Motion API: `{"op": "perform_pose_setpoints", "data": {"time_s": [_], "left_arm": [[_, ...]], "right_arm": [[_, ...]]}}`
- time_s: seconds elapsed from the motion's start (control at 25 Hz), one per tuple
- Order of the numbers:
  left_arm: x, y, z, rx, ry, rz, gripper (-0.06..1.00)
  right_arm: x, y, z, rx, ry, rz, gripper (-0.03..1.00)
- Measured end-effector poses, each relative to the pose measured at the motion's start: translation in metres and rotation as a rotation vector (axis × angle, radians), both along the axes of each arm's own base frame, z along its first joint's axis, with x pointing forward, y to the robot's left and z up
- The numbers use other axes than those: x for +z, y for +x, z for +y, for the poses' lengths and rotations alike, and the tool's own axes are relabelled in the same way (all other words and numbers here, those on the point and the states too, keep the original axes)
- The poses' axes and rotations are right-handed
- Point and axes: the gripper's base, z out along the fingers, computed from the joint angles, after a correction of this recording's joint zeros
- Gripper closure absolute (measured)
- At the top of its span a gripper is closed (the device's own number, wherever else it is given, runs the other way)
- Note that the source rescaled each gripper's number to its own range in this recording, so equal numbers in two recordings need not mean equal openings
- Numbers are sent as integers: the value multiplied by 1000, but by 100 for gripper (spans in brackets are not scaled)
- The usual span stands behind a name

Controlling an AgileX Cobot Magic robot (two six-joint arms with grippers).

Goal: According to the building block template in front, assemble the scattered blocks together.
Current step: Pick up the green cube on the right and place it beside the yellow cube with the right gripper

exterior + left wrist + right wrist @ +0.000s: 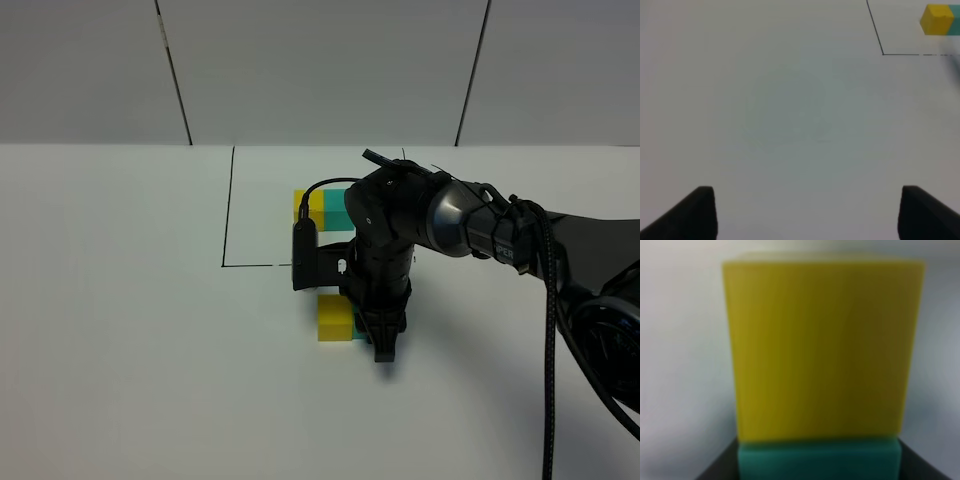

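The building block template (pixel 322 208), a yellow and teal-green pair, stands inside the thin black drawn rectangle (pixel 228 215); its yellow end also shows in the left wrist view (pixel 937 20). The scattered yellow cube (pixel 335 317) lies in front of the rectangle. The scattered teal-green cube (pixel 357 331) touches its right side and is mostly hidden by my right gripper (pixel 379 340). In the right wrist view the teal-green cube (pixel 819 460) sits between the dark fingers (pixel 715 471), pressed against the yellow cube (pixel 820 350). My left gripper (pixel 807 215) is open and empty over bare table.
The white table (pixel 120 330) runs to a panelled wall at the back. The right arm with its black cable (pixel 548 330) reaches in from the right side. The left arm is outside the exterior view.
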Motion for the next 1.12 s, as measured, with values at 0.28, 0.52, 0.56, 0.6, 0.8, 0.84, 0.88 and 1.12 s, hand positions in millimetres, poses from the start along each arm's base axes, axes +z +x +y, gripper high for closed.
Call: {"op": "perform_pose_setpoints", "data": {"time_s": [0.28, 0.52, 0.56, 0.6, 0.8, 0.84, 0.88, 1.12], "left_arm": [[0, 0, 0, 0, 0, 0, 31], [0, 0, 0, 0, 0, 0, 31], [0, 0, 0, 0, 0, 0, 31], [0, 0, 0, 0, 0, 0, 31], [0, 0, 0, 0, 0, 0, 31], [0, 0, 0, 0, 0, 0, 31], [0, 0, 0, 0, 0, 0, 31], [0, 0, 0, 0, 0, 0, 31]], "right_arm": [[0, 0, 0, 0, 3, 0, 97], [0, 0, 1, 10, 4, 1, 97], [0, 0, 1, 13, 5, 0, 97], [0, 0, 1, 16, 6, 0, 97], [0, 0, 2, 19, 14, 1, 97], [0, 0, 2, 17, 17, 2, 97], [0, 0, 2, 15, 22, 3, 97], [0, -1, 4, 5, 43, 6, 97]]}}
